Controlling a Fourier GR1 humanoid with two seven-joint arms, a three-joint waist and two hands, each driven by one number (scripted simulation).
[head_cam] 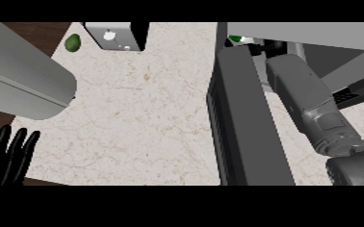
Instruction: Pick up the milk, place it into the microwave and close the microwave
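Most of the right robot hand (259, 48) hidden past the microwave door (245, 120); left robot hand (18, 156) cut by the edge.

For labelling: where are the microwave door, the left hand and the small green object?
microwave door (250, 125), head view, its dark panel.
left hand (16, 159), head view, its fingers.
small green object (72, 42), head view, its middle.

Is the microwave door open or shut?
Open: the door stands swung out over the counter, with the right forearm reaching in beside it.
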